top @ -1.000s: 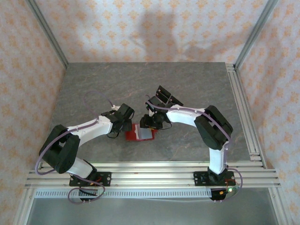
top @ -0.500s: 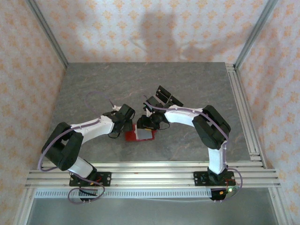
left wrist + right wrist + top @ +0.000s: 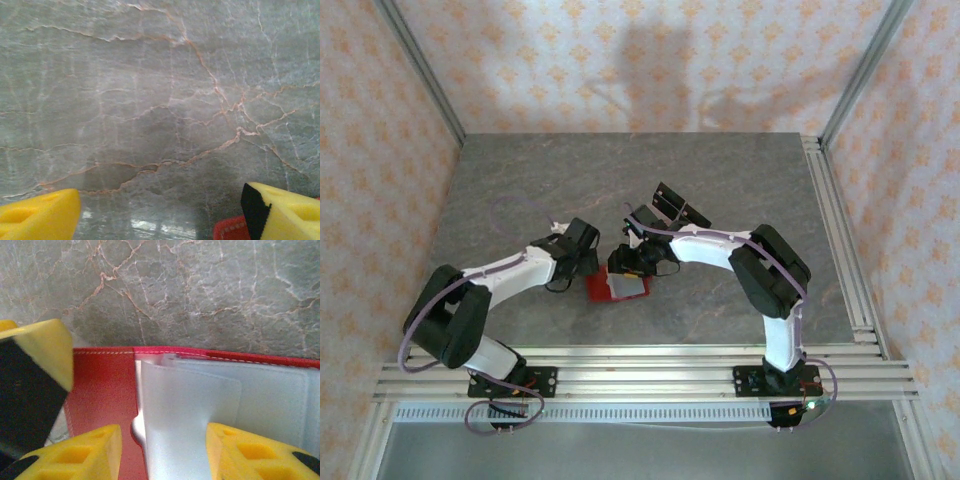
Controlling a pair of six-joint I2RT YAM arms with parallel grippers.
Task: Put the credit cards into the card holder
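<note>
Nearest to me in the top view are the aluminium rails (image 3: 640, 375) with both arm bases, and from there the arms bend inward over the grey marbled table (image 3: 520, 190) and meet near its middle. The red card holder (image 3: 599, 290) lies open and flat there, between the two wrists. The left gripper (image 3: 160, 212) stands released just beside the holder's left edge. Its yellow fingers are wide apart with only bare table between them, and a red corner of the holder shows near the right one. The right gripper (image 3: 165, 452) is low over the holder's right half. A pale, see-through plastic sleeve of the holder lies between its fingers, over the other sleeves, with its far end pointing to the holder's far edge. I cannot tell whether the fingers really press on the sleeve or only stand on either side of it (the left edge of the sleeve looks a little bulged). Farther away, behind the right wrist, a black object (image 3: 680, 206) lies on the table; I cannot tell what it is. Behind everything are the patterned walls (image 3: 620, 60).
</note>
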